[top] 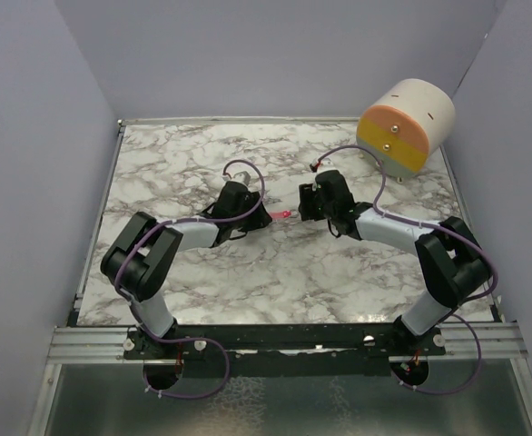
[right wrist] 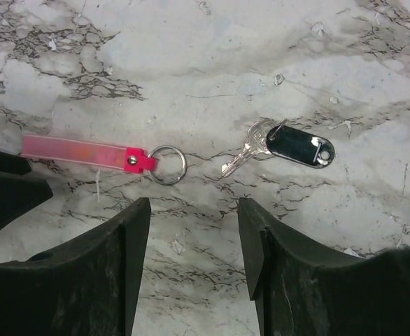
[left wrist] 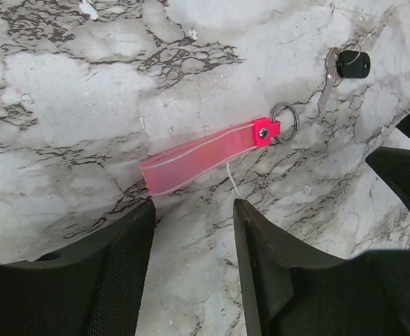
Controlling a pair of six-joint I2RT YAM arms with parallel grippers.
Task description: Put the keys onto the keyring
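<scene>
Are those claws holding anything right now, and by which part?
Nothing is held. The left gripper and right gripper are both open and empty; the keyring and the key lie loose, untouched.

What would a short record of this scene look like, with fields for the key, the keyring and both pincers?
surface: marble table
keyring: pink strip lying flat, with a metal ring at one end
key: lying flat beside the ring, apart from it, not threaded
left pincer: open, holding nothing, near the strip's free end
right pincer: open, holding nothing, near the gap between ring and key
task state: key not yet on the ring
</scene>
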